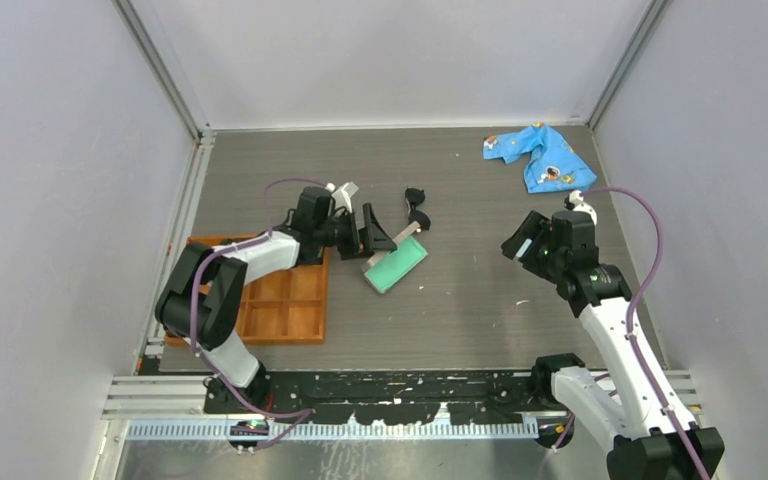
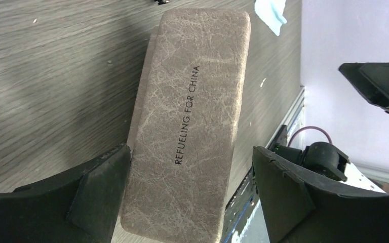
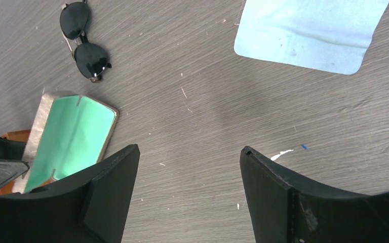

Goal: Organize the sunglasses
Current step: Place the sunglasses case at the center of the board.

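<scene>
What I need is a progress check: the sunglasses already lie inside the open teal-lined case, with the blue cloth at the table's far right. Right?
Not quite. The sunglasses lie on the table beside the open teal-lined case, not inside it; the right wrist view shows this. The blue cloth is at the far right.

glossy dark-lensed sunglasses (image 3: 84, 48), matt crackled case (image 2: 187, 126), perhaps faux leather, on a wood-grain table (image 3: 207, 126).

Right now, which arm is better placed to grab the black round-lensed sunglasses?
Probably the right: the right gripper, open and empty, faces the sunglasses, while the left gripper straddles the grey-tan textured case lid.
</scene>
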Robot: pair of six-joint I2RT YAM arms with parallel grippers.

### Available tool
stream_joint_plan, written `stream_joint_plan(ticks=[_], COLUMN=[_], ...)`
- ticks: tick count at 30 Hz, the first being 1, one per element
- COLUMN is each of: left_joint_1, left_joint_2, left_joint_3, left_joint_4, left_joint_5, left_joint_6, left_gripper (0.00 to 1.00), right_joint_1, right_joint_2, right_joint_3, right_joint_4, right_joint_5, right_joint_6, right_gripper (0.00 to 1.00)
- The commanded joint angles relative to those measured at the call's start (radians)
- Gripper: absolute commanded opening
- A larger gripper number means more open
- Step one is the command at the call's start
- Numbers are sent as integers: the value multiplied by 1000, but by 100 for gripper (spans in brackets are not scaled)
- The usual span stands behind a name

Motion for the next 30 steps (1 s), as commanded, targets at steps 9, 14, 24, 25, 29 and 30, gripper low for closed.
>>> stream_joint_plan(ticks=[9,14,24,25,29,30], left_joint_1=[5,4,-39,-56,-87,-87], left_joint_2=[-77,-200,-346,-352,-342,-333], left_joint_3=[106,182,257,256,262,264], left_joint_4=[-249,-406,-633,-648,-697,-712], left_joint_5=[-110,-222,-344,-370,-518,-559], left_joint_6=[119,195,265,272,257,257], left_gripper=[99,100,91,90,87,85], right_joint_1=[2,1,1,0,0,0], right_joint_2=[10,38,98,103,145,155], right_joint_3=[80,102,102,102,116,119], right_joint_4=[-18,-61,-36,-34,-26,-22], right_joint_5=[29,109,136,140,118,104], right_joint_6=[-16,-6,30,32,54,59], right_gripper=[79,79,80,80,80,80])
